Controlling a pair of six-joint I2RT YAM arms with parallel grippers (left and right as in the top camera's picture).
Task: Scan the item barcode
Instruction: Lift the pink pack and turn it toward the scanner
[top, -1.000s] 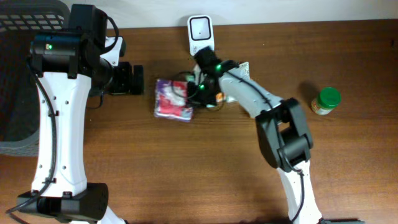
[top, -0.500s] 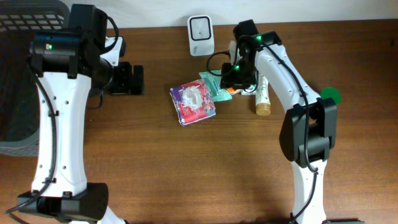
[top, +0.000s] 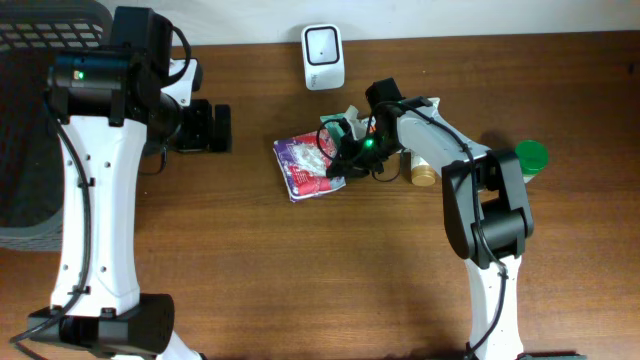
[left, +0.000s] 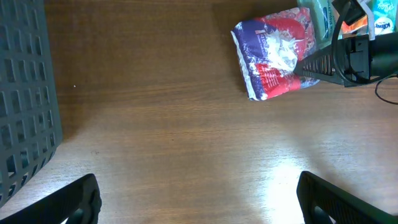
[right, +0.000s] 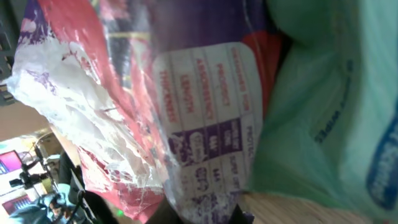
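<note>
**Right gripper closed at the packet's edge, left gripper idle and open**

I am working from the left edge of the table (top: 300, 260) across. At the far left corner a dark mesh basket (top: 40, 40) is sitting. Just beside it I am holding my left gripper (top: 205, 127) with its fingers spread wide and nothing between them, hovering over bare wood.

Near the middle of the far edge the white scanner (top: 323, 57) is standing upright. The purple-and-red packet (top: 308, 165) is lying nearer the table's middle, apart from the scanner and slightly towards me. A teal pouch (top: 340, 133) is lying against the packet's far right corner.

I am gripping the packet's right edge with my right gripper, wrapper pinched between its fingers. My right wrist camera is filling with crinkled wrapper and a printed white label, with the teal pouch beside it.

Further right a cream tube (top: 422, 170) is lying partly under my right arm. A green-lidded jar (top: 530, 157) is standing towards the table's right edge.
</note>
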